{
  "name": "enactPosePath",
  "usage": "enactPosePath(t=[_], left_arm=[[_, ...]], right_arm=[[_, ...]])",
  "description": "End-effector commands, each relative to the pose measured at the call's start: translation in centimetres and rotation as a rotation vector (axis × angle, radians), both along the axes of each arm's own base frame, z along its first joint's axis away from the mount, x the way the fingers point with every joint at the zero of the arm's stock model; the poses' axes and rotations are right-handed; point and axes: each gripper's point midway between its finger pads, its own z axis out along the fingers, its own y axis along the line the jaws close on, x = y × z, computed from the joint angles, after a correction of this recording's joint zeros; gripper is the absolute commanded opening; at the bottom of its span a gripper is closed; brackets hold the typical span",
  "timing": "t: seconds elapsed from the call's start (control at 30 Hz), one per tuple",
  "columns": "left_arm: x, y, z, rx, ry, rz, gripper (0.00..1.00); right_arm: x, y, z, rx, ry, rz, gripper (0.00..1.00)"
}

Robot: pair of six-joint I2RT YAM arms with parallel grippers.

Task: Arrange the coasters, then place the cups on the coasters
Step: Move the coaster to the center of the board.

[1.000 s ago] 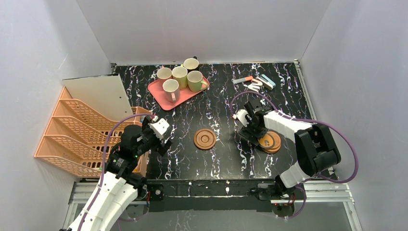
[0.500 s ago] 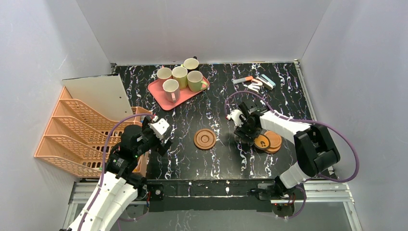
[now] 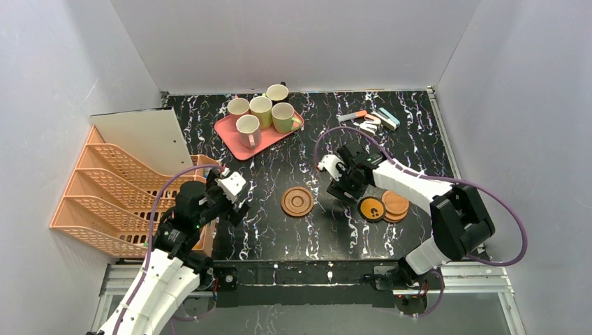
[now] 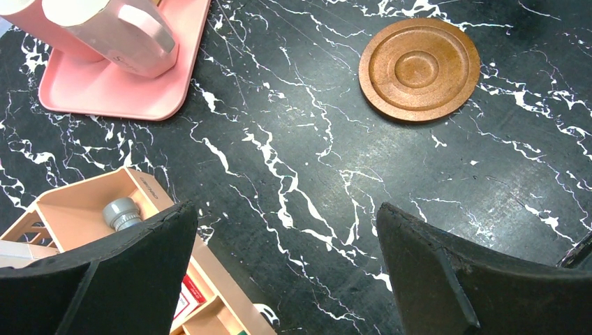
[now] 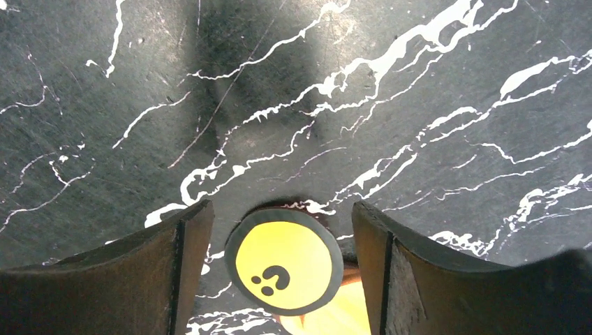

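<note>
Judging by the counter (image 3: 279, 164), you're early: the cups (image 3: 261, 110) cluster at the pink tray (image 4: 105, 87), far beyond both claws. One ringed brown coaster (image 3: 297, 202) lies ahead of your left claw (image 4: 286, 216), which is released and empty. Your right claw (image 5: 279, 209), also released, is just left of a flat orange marked coaster (image 5: 286, 262) without gripping it. The remaining stack (image 3: 396, 204) sits just to that coaster's right.

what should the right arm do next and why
Probably close the right gripper on the black-rimmed yellow coaster: it lies just to the right of its open jaws, right beside the coaster stack, and likely needs its own spot near the ringed coaster.
</note>
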Motion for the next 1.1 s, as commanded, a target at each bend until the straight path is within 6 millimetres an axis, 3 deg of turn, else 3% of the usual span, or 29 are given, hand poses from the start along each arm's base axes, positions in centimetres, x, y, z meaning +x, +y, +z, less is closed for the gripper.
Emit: enactPosePath(t=[0.0,0.17,0.47,0.77,0.93,1.07], left_arm=[[-0.2,-0.1,-0.4,0.004,0.017,-0.013,0.98],[-0.2,0.0,-0.5,0.005,0.022,-0.011,0.98],[-0.2,-0.1,-0.6,0.006,0.022,-0.012,0.98],[-0.2,0.0,-0.6,0.007,0.022,-0.011,0.98],[-0.2,0.0,-0.6,0.007,0.025,-0.012,0.98],[-0.2,-0.1,-0.6,0.007,0.023,-0.013,0.98]], right_arm=[[0.3,-0.3,2.0,0.009,-0.064,-0.001,0.83],[-0.3,-3.2,2.0,-0.093,-0.11,0.002,0.89],[-4.2,-6.4,2.4,-0.176,-0.048,0.07,0.99],[-5.8,-7.8,-0.3,-0.242,0.038,0.092,0.99],[-5.0,-8.1,-1.8,-0.275,0.028,0.083,0.99],[-2.7,-7.7,-2.5,-0.295,-0.031,0.067,0.99]])
